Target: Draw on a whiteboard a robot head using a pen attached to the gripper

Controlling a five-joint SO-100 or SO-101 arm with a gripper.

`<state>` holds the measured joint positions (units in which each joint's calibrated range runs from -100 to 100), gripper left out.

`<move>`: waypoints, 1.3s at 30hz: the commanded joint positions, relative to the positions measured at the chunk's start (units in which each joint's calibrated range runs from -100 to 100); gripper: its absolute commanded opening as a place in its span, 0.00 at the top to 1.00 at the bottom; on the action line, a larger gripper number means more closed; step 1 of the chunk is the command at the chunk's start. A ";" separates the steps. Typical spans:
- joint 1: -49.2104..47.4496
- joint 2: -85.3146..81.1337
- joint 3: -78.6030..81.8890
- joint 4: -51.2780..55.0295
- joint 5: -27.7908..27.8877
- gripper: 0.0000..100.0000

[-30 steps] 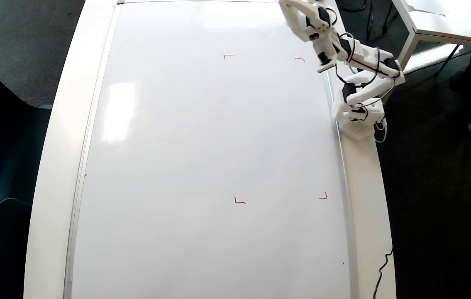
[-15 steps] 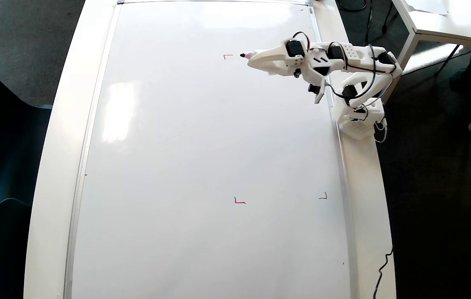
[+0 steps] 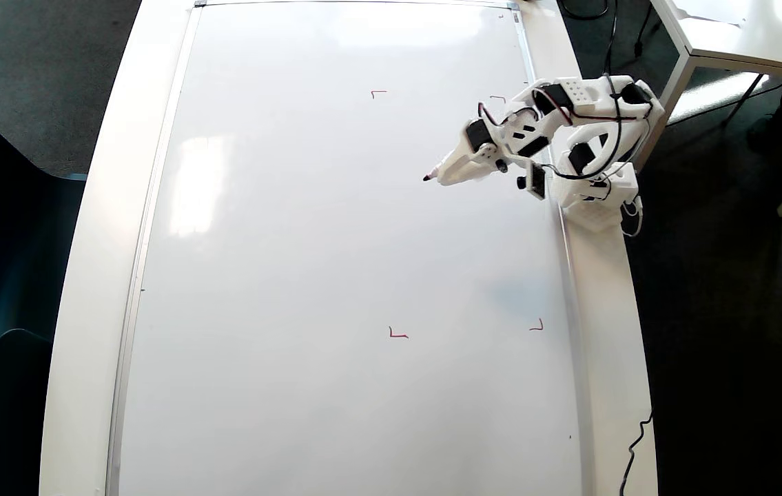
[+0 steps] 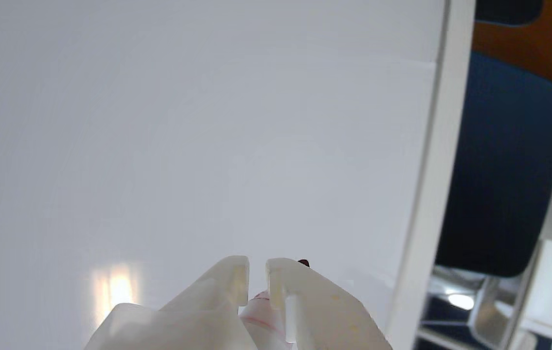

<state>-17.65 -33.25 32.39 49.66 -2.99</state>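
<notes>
Gripper: the white plastic claw gripper [image 4: 257,272] fills the bottom centre of the wrist view, its jaws drawn in to a thin slit and clamped on the pen; in the overhead view it sits in the upper right of the frame [image 3: 447,172].
Pen: the slim white-barrelled marker pen with a dark red tip [image 3: 431,176] juts from the claw toward the lower left in the overhead view; in the wrist view a bit of barrel [image 4: 261,311] shows between the jaws and the dark tip peeks out past the right jaw.
Contact: whether the tip touches the board cannot be told.
Whiteboard: the large glossy white board with a thin silver frame [image 3: 335,241] fills most of both views [image 4: 183,136].
Corner marks: four tiny red angle marks [image 3: 398,334], right of centre.
Robot head: no outline drawn yet.
Table: the white tabletop [image 3: 98,207] borders the board.
</notes>
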 commanded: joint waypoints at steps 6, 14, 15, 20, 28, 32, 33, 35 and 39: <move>-1.69 22.14 -21.27 16.19 -7.95 0.99; -4.86 37.48 -36.52 25.92 -14.87 0.99; -5.00 38.57 -36.97 26.27 -15.35 0.99; -5.08 42.60 -37.34 26.53 -16.85 0.99; -7.44 43.94 -38.88 24.10 -21.04 0.99; -9.06 44.95 -43.42 23.67 -23.45 0.99; -9.42 45.37 -44.42 23.67 -23.93 0.99; -10.01 46.71 -46.87 23.67 -25.06 0.99; -10.38 49.31 -48.69 23.67 -26.08 0.99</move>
<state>-27.45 15.54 -13.11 73.90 -28.45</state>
